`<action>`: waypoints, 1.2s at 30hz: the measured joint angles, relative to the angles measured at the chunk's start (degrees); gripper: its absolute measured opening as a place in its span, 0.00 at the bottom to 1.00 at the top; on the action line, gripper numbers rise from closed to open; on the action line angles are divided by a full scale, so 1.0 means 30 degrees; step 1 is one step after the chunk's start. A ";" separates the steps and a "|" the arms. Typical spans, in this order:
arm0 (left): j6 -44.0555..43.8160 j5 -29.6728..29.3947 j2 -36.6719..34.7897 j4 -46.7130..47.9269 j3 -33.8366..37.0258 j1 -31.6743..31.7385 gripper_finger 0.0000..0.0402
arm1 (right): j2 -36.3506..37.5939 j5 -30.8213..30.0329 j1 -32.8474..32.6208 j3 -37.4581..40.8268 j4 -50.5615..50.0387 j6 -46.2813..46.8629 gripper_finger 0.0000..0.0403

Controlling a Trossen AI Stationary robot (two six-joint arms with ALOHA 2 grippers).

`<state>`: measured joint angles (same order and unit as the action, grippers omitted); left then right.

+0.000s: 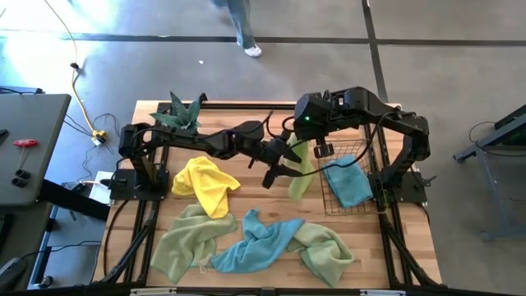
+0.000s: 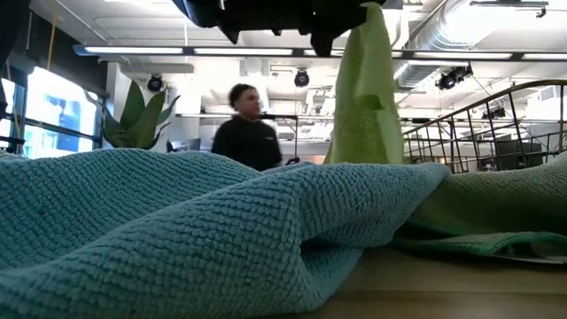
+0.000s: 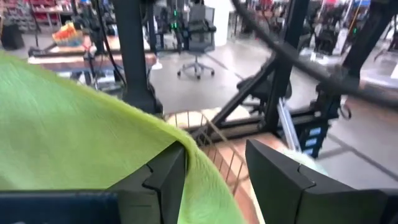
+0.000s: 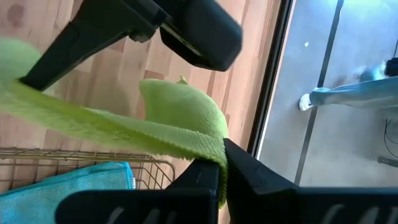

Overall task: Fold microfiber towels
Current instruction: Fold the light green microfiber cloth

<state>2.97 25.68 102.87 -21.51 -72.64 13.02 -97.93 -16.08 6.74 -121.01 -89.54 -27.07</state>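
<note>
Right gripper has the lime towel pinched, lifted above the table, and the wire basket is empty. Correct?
Not quite: the wire basket is not empty; a light blue towel lies in it, as the high view shows. The rest holds: the right gripper pinches the lime towel lifted above the table.

Black jointed arms (image 1: 230, 140), green indicator light, dark angular jaws.

one lime towel (image 1: 301, 173) hangs lifted; four others (image 1: 246, 238) lie crumpled.
</note>
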 joint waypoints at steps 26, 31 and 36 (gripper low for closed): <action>-0.0637 -0.0347 0.1755 0.1281 0.0022 -0.0127 0.39 | 0.0000 -0.0011 -0.0007 0.0000 0.1144 0.0002 0.00; -0.1363 -0.0347 0.2334 0.1423 0.0015 -0.0147 0.39 | 0.0000 -0.0014 -0.0007 0.0000 0.1144 0.0029 0.00; -0.1899 -0.0747 0.2688 0.1766 0.0022 -0.0229 0.38 | 0.0000 -0.0015 -0.0007 0.0000 0.1137 0.0032 0.00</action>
<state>-2.73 23.44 110.93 -16.21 -72.58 12.34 -97.93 -16.12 6.72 -121.01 -86.13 -26.97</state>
